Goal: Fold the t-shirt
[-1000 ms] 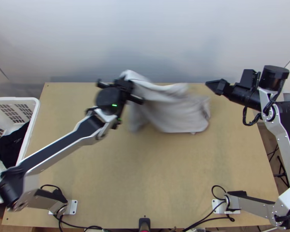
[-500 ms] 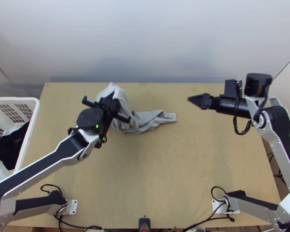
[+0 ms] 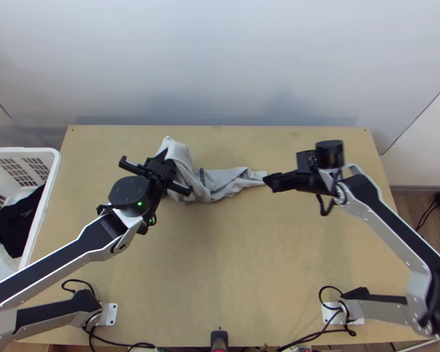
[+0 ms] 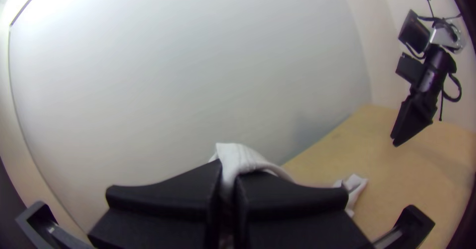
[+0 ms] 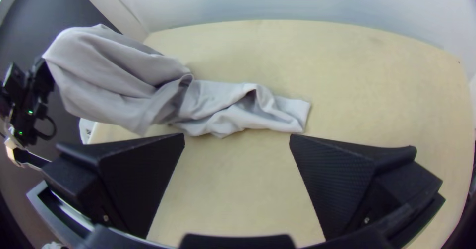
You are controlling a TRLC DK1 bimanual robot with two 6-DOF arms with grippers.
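Note:
In the top view my left gripper [image 3: 168, 157] holds up one end of the grey t-shirt [image 3: 220, 179], which hangs bunched and trails onto the table to the right. The left wrist view has my left gripper [image 4: 228, 179] shut on a pinched fold of the shirt [image 4: 240, 157]. My right gripper [image 3: 267, 180] is at the trailing end of the cloth in the top view. From the right wrist, my right gripper [image 5: 237, 140] stands open, nothing between its fingers, and the shirt [image 5: 238, 107] lies crumpled beyond it, its raised part running up to the left gripper.
A white basket [image 3: 54, 170] with dark cloth [image 3: 17, 226] inside stands by the table's left edge. The wooden table [image 3: 220, 264] is bare in front of the shirt. A pale wall rises behind the table's far edge.
My left gripper has moved left and toward the near side, dragging the shirt left into a narrow, bunched strip. My right gripper has come left and nearer, up to the cloth's trailing end.

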